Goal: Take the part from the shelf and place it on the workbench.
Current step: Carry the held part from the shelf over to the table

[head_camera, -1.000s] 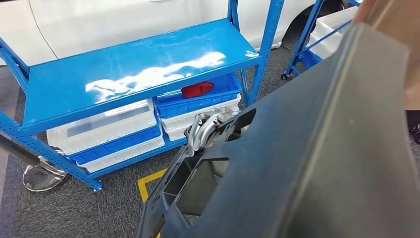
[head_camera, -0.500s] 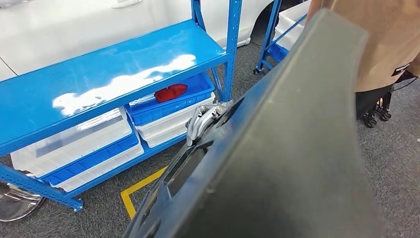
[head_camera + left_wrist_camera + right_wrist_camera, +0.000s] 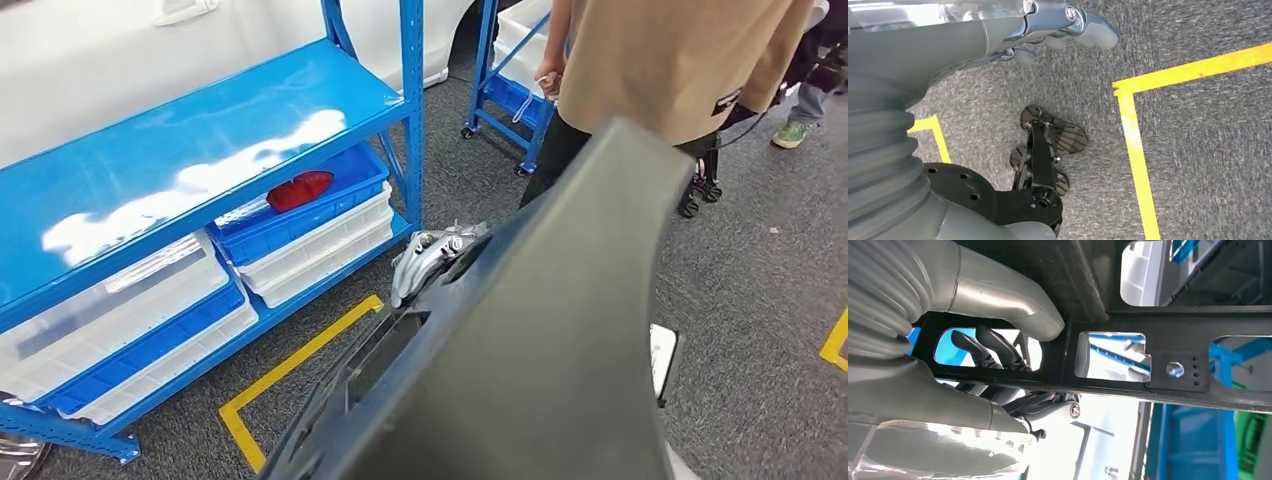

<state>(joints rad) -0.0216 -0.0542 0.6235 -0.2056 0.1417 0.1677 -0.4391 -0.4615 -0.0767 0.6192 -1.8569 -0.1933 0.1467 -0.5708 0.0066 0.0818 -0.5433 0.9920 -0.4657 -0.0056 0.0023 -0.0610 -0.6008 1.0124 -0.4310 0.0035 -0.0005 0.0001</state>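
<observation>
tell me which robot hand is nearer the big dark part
Right. The right robot hand grips the dark part through a cutout; the left robot hand hangs over the carpet, holding nothing.

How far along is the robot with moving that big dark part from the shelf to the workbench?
Done: the dark part is off the blue shelf, which stands to the side. In hand: the right robot hand grips the part through a cutout in its frame. Left: reaching the workbench and setting the part down there.
</observation>
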